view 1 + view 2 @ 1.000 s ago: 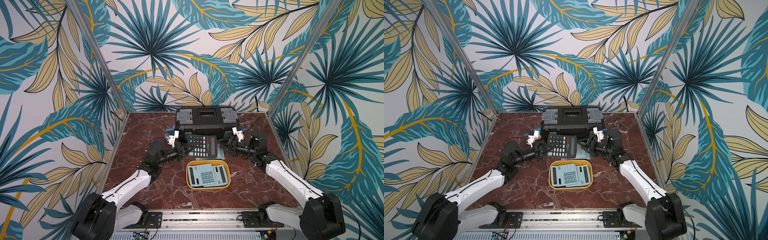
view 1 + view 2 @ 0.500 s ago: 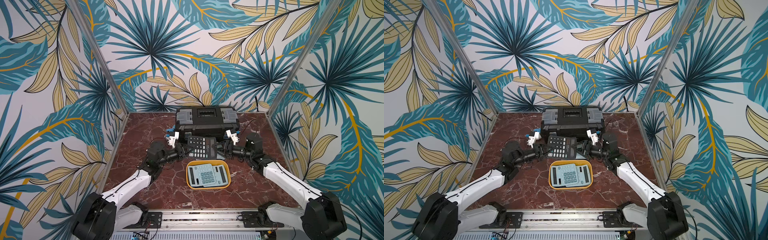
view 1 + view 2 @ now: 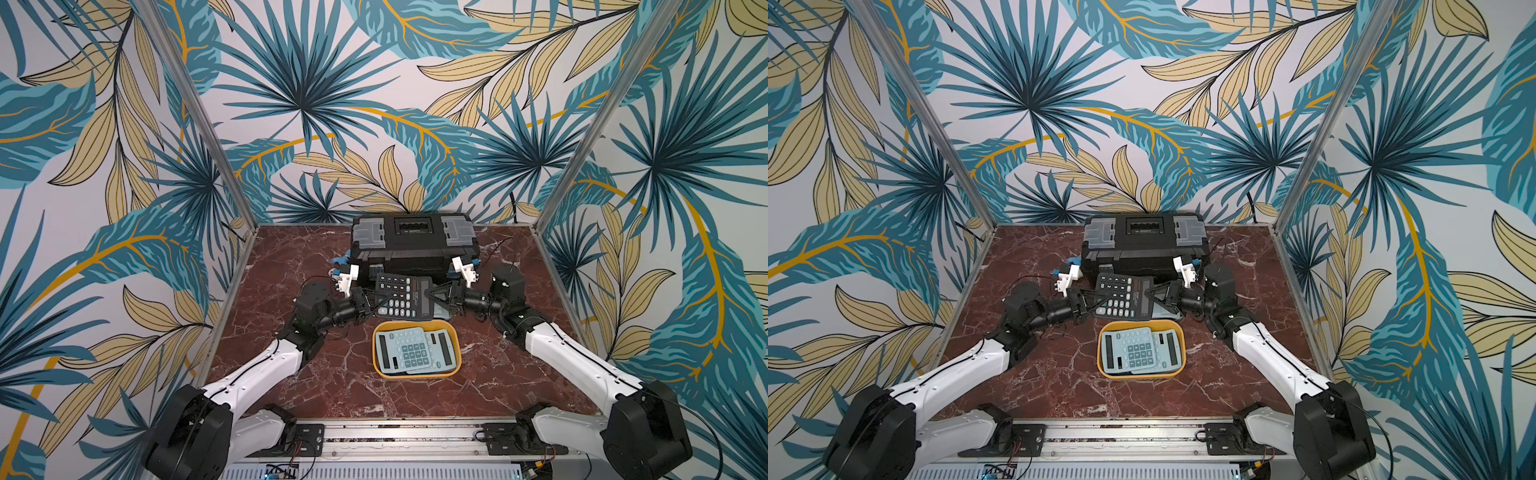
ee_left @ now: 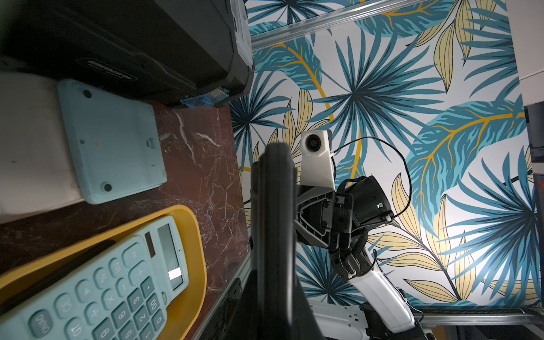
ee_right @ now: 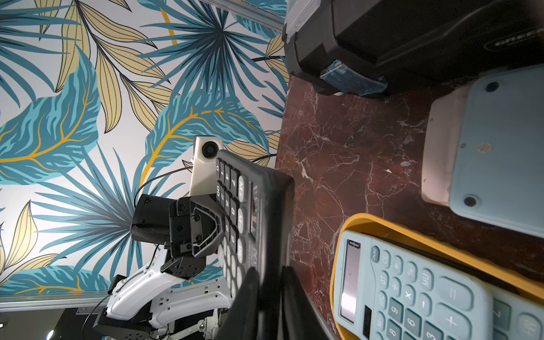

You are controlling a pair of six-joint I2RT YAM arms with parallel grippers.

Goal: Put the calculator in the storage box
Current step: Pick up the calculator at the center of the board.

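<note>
A black calculator [image 3: 401, 296] [image 3: 1121, 297] hangs tilted in the air just behind the storage box [image 3: 415, 376] [image 3: 1142, 376], a shallow yellow tray. My left gripper [image 3: 371, 300] [image 3: 1090, 302] is shut on its left edge. My right gripper [image 3: 432, 296] [image 3: 1152, 296] is shut on its right, display end. The left wrist view shows the calculator [image 4: 273, 220] edge-on between the dark fingers. In the right wrist view the fingers [image 5: 250, 297] clamp the calculator [image 5: 253, 212]. Light blue calculators [image 3: 409, 351] [image 3: 1133, 351] lie in the tray.
A black toolbox [image 3: 413, 245] [image 3: 1144, 245] with grey lid compartments stands at the back, close behind both grippers. A light blue calculator [image 4: 112, 141] [image 5: 500, 153] lies face down on a white flat thing [image 5: 438, 153] between toolbox and tray. Metal posts edge the marble table.
My right gripper has moved left to the black calculator's right end and closed on it. The left gripper has kept its hold, and the calculator has barely shifted.
</note>
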